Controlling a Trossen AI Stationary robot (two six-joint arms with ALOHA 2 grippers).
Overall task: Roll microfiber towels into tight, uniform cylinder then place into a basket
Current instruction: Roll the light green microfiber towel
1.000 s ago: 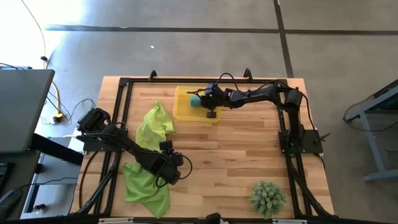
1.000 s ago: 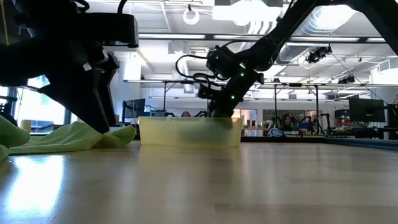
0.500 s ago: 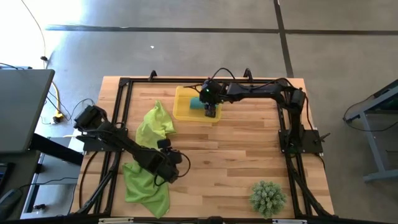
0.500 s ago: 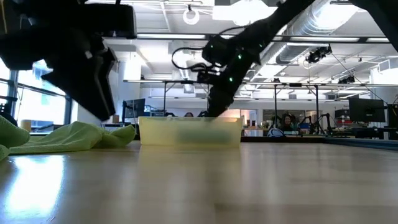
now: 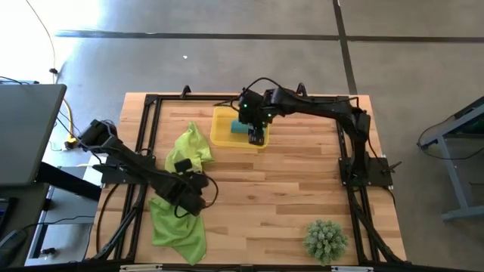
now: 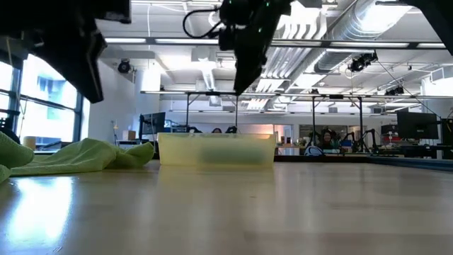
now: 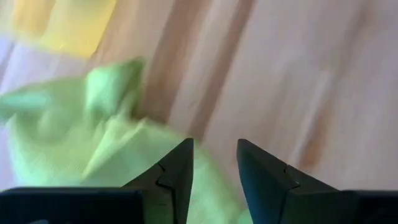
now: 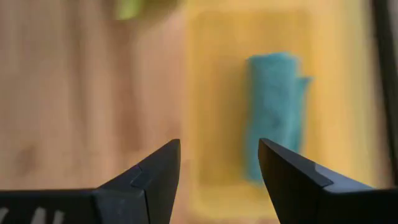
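Two lime-green towels (image 5: pixel 181 189) lie unrolled at the left of the high view, one crumpled at centre left, the other spread toward the lower left corner of the table (image 5: pixel 287 196). The left gripper (image 5: pixel 184 198) hangs between them, over the upper edge of the lower cloth. Its fingers stand a little apart with nothing between them. In the left wrist view the green cloth (image 7: pixel 93 143) lies under and to one side of the fingertips, with bare wood on the other.

Further right, at upper centre, sits the yellow basket (image 5: pixel 221 134) with the rolled teal towel (image 5: pixel 239 127) inside. The right gripper (image 5: pixel 255 136) hovers over the basket's right part, released, jaws part open and empty. The right wrist view shows the roll (image 8: pixel 273 112) lying beyond its fingertips, its long axis across the line of sight.

The next roll is a green one, I judge, and the left arm is far nearer. The low view shows only the basket's wall (image 6: pixel 216 150); the roll inside cannot be made out there.
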